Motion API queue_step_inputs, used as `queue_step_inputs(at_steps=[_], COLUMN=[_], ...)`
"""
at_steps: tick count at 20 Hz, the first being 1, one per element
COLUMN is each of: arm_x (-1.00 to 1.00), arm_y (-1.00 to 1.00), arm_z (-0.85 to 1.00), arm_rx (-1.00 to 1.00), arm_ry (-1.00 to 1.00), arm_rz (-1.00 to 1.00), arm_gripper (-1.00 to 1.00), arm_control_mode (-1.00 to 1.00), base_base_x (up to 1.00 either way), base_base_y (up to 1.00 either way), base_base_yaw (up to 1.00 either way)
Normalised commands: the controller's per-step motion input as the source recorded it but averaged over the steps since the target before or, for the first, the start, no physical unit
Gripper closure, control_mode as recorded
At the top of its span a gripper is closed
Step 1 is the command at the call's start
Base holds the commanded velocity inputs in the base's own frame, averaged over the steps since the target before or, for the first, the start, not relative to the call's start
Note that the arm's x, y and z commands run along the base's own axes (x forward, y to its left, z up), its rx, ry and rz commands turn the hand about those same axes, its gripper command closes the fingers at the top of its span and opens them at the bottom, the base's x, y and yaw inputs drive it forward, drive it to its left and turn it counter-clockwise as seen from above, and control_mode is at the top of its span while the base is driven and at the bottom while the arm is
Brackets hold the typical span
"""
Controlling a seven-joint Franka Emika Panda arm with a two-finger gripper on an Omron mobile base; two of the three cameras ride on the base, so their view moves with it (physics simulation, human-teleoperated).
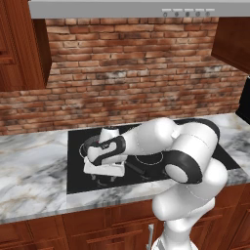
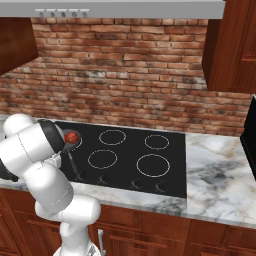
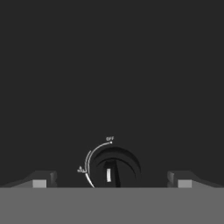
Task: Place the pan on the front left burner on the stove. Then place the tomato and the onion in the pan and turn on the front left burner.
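In the right base view, at the far left, the small bright orange-red tomato [image 2: 72, 137] sits in the shallow dark grey pan [image 2: 69, 148] on the flat black glass stove [image 2: 150, 165]; the two-finger gripper [image 3: 112, 179] hangs spread wide, fingertips either side of a dark round knob [image 3: 113, 169] marked OFF.

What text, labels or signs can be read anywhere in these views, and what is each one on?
"OFF": small white letters on the stove glass, at the upper end of the white arc beside the knob under the open gripper.
A tiny mark at the arc's lower end: too small to read.
White bar on the knob: a pointer, no text.
Buttons on the hood: no legible labels.
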Motion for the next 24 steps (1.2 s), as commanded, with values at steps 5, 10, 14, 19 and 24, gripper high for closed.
queue_step_inputs(at_steps=[5, 10, 14, 19, 24], arm_x=[0.0, 0.0, 0.0, 0.0, 0.0], arm_y=[0.0, 0.0, 0.0, 0.0, 0.0], arm_z=[0.0, 0.0, 0.0, 0.0, -0.05], arm_rx=[0.0, 0.0, 0.0, 0.0, 0.0], arm_ry=[0.0, 0.0, 0.0, 0.0, -0.04], arm_rz=[0.0, 0.0, 0.0, 0.0, 0.0], arm_gripper=[-1.0, 1.0, 1.0, 1.0, 1.0], arm_control_mode=[-1.0, -1.0, -1.0, -1.0, -1.0], base_base_x=[0.0, 0.0, 0.0, 0.0, 0.0], base_base_y=[0.0, 0.0, 0.0, 0.0, 0.0], base_base_yaw=[0.0, 0.0, 0.0, 0.0, 0.0])
